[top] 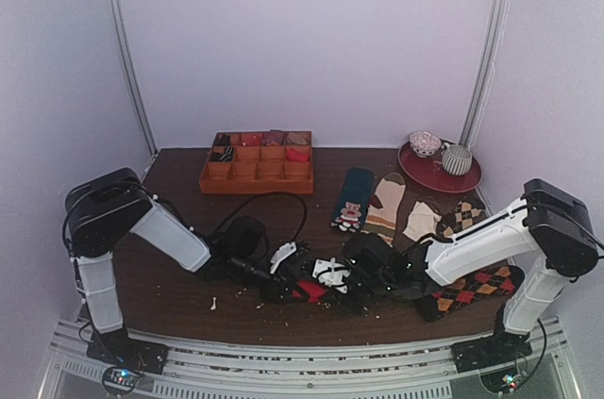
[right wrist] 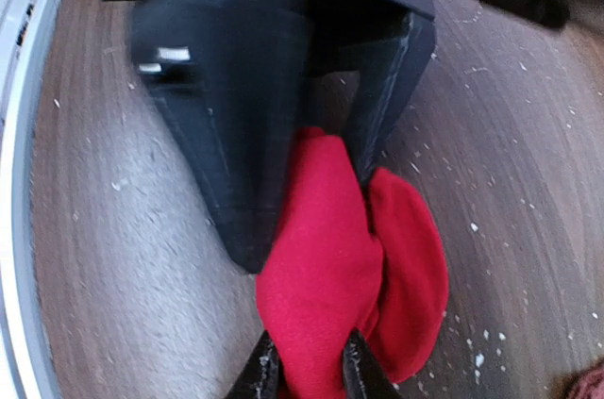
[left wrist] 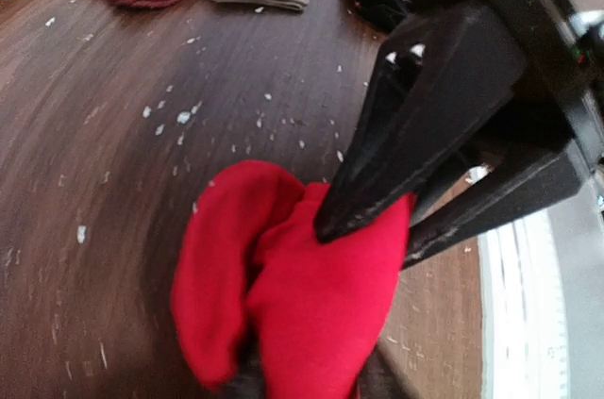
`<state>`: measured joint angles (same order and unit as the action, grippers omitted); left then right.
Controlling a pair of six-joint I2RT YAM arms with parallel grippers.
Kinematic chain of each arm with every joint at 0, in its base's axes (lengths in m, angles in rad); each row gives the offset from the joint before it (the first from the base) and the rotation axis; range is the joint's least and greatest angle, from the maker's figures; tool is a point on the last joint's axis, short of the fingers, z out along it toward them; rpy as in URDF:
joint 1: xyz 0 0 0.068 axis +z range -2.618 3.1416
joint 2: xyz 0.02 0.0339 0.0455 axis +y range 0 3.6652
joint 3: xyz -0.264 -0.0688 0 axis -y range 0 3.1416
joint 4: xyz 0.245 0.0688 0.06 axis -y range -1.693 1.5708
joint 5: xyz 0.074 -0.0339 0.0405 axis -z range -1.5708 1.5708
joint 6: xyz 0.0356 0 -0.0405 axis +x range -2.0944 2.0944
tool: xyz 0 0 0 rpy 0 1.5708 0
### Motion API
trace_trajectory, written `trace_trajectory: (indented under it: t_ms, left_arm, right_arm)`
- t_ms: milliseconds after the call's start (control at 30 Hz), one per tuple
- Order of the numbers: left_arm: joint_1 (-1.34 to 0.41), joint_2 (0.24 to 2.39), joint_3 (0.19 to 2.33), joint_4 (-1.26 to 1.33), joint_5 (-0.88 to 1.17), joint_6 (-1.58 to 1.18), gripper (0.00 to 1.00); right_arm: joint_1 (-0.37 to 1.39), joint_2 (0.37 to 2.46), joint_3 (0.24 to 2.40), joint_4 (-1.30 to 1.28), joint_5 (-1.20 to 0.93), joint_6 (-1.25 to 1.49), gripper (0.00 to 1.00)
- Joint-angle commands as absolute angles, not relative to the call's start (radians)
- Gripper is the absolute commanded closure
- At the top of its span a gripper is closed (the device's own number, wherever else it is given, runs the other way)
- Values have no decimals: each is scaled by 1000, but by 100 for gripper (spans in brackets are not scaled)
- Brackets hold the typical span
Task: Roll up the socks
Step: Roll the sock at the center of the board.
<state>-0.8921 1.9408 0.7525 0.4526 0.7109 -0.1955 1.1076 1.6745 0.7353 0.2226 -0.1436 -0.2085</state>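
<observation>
Right end effector point(right wrist: 307, 373) is pinched on the red socks point(left wrist: 302, 305). The left end effector point(left wrist: 311, 383) has its fingers point(right wrist: 222, 163) flanking the other end, but we cannot tell whether they clamp. We see the bundle's long axis running left-right, near the worktop's point(top: 170, 295) front edge.

**Occlusion and cropping.** From above, we see only a red sliver of the socks point(top: 313, 291); left gripper point(top: 276, 274) and right gripper point(top: 351, 278) hide the rest. Both wrist views are blurred, the frame edge cropping each camera's own fingertips point(right wrist: 266, 373).
</observation>
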Motion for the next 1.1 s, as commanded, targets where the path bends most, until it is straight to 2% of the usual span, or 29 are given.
trace_trajectory:
  t_ms: [0, 133, 267, 533, 733, 833, 1000, 1067]
  left_arm:
    - [-902, 1825, 613, 354, 506, -175, 30]
    - [-903, 1659, 545, 505, 469, -104, 35]
    - [-907, 1573, 505, 620, 395, -16, 35]
    - [-908, 1704, 543, 736, 459, 40, 34]
    - [-912, 1748, 522, 742, 492, 45, 36]
    - [-911, 1757, 520, 718, 482, 52, 42]
    - [-912, 1786, 546, 702, 498, 41, 64]
    - [-913, 1805, 557, 690, 505, 32, 76]
  right_arm:
    - [1090, 1720, 753, 131, -255, -125, 82]
    - [1044, 1746, 764, 82, -343, -72, 82]
    - [1004, 1809, 806, -5, -449, -42, 82]
    - [977, 1921, 897, -170, -525, -7, 82]
    - [969, 1948, 905, -179, -540, 6, 82]
    - [968, 1964, 911, -180, -554, 4, 82]
    - [963, 1983, 926, -192, -567, 0, 82]
    - [958, 1985, 928, -193, -579, 2, 82]
